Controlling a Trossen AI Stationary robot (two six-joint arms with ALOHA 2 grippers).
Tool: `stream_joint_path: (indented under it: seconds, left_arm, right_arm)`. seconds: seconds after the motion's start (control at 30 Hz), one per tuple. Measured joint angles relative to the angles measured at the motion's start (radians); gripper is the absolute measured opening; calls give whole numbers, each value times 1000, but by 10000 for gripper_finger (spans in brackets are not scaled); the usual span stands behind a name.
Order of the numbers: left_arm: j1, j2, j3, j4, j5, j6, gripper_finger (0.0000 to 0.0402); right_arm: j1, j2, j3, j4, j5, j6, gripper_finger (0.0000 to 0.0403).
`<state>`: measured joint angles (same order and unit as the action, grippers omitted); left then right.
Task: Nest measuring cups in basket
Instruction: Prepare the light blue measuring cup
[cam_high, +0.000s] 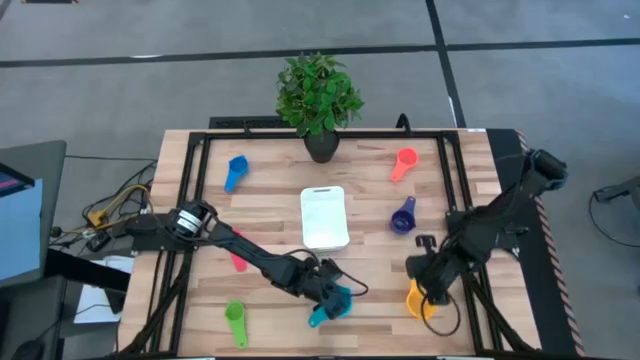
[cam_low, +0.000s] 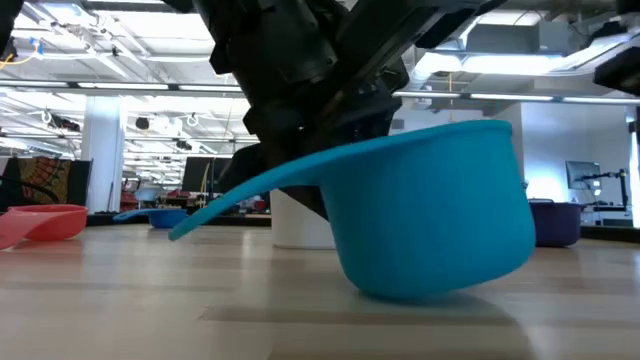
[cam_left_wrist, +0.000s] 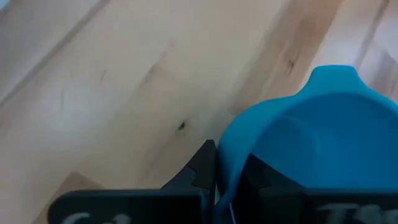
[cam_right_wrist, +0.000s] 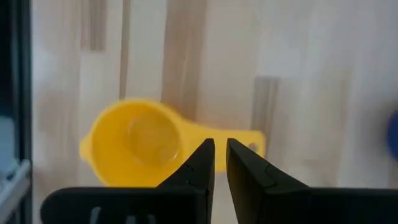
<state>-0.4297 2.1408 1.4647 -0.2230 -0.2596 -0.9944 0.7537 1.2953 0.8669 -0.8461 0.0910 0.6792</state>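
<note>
My left gripper (cam_high: 335, 297) is shut on the teal cup (cam_high: 330, 305) near the table's near edge, which fills the low view (cam_low: 430, 210). My right gripper (cam_right_wrist: 221, 155) hovers over the yellow-orange cup (cam_right_wrist: 140, 143) at the near right (cam_high: 420, 300). Its fingers are almost together, above the cup's handle, touching nothing. The white basket (cam_high: 324, 217) lies at the table's middle. Resting on the wood are the blue cup (cam_high: 236, 172), the red-orange cup (cam_high: 403, 163), the purple cup (cam_high: 403, 218) and the green cup (cam_high: 236, 322). The pink cup (cam_high: 238, 260) is partly hidden by my left arm. My left gripper pinches the teal cup's side wall at the rim (cam_left_wrist: 225, 163), one finger (cam_left_wrist: 202, 168) outside and the other inside the bowl. The fingers slant down from above. The cup is tilted, with its handle (cam_low: 230, 205) dipping toward the left of the low view. Its rounded base (cam_low: 420, 290) is at the table top.
A potted plant (cam_high: 320, 95) stands at the far edge, behind the basket. A dark frame rail (cam_high: 190, 200) runs along the table's left and right sides. The teal cup is between the basket and the near edge.
</note>
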Motion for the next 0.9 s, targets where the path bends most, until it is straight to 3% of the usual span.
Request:
stream_joint_path:
  seconds: [0.37,0.5,0.7,0.9]
  left_arm:
    - [5,3,0,24,81,46,15]
    - [0,6,0,25,67,57,37]
    - [-4,8,0,41,44,66,91]
    - [-2,8,31,42,42,101,121]
  right_arm:
    - [38,305,235,-223,-39,-240,72]
    - [30,372,292,-332,-9,-278,88]
    - [42,426,326,-344,-6,-447,142]
    - [51,447,325,-352,-5,-478,214]
